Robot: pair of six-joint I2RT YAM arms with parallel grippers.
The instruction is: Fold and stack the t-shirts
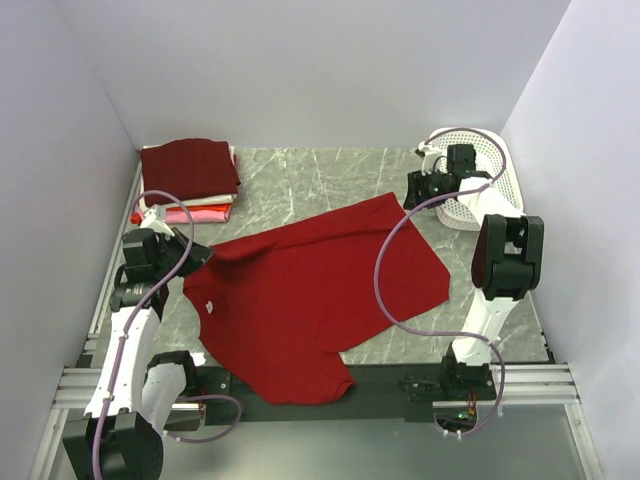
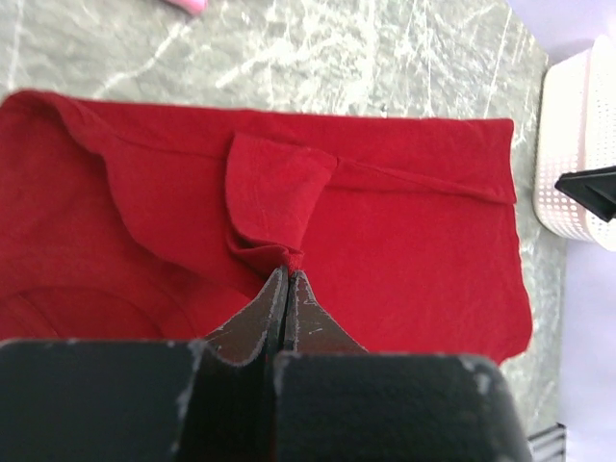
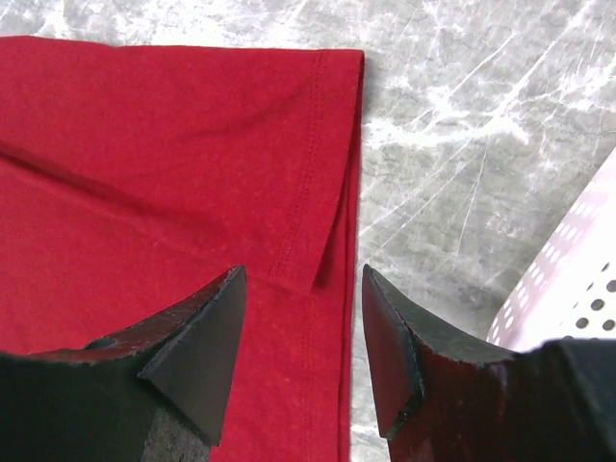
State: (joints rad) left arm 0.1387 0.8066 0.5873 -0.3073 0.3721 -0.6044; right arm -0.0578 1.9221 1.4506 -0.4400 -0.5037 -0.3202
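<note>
From above: folded stack (image 1: 188, 172) at the far left corner of the table (image 1: 300, 180); red t-shirt (image 1: 310, 300) flat mid-table, not yet folded. Left wrist: my left gripper (image 2: 289, 276) pinches its cloth. Right wrist: my right gripper (image 3: 303, 279) hangs spread over the hem (image 3: 310, 144).

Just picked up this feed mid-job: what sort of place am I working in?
Probably a lab test cell: plain white walls box in a marble-patterned table, with a metal mounting rail along its near edge.

basket (image 1: 497, 160) blocking far right, stacked shirts (image 1: 188, 168) far left
</note>
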